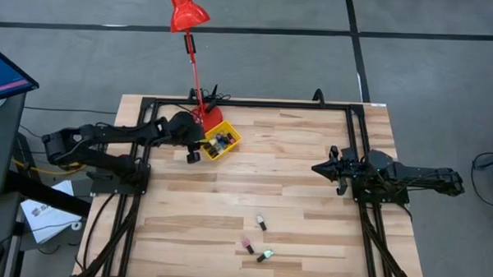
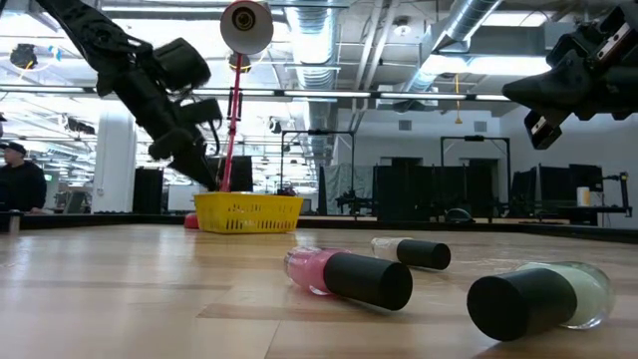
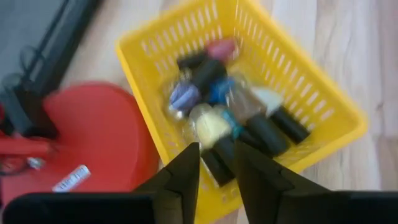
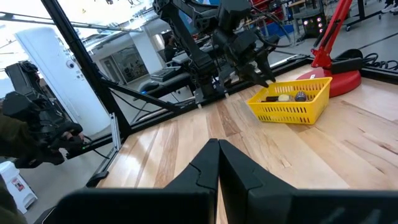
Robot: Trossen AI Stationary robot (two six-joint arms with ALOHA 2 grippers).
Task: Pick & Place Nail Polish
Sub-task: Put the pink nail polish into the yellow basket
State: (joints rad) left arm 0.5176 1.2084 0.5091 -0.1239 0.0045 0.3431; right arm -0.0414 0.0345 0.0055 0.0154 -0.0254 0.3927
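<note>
A yellow basket [image 1: 228,134] stands at the far left of the table and holds several nail polish bottles [image 3: 214,93] with dark caps. My left gripper [image 3: 217,163] hangs slanting down just above the basket's near rim, open, with a narrow gap between its fingers and a dark-capped bottle [image 3: 219,163] lying in the basket below the gap. Three more bottles lie on their sides near the table's front edge: a pink one [image 2: 344,276], a pale one [image 2: 414,252] and a greenish one [image 2: 543,296]. My right gripper [image 4: 217,148] waits shut and level at the table's right side [image 1: 321,167].
A red desk lamp stands with its round base [image 3: 93,137] right beside the basket, on its far left, and its stem [image 1: 193,63] leans over the table's far edge. Black frame rails [image 1: 231,103] run along the table's edges. Bare wood lies between the basket and the three loose bottles.
</note>
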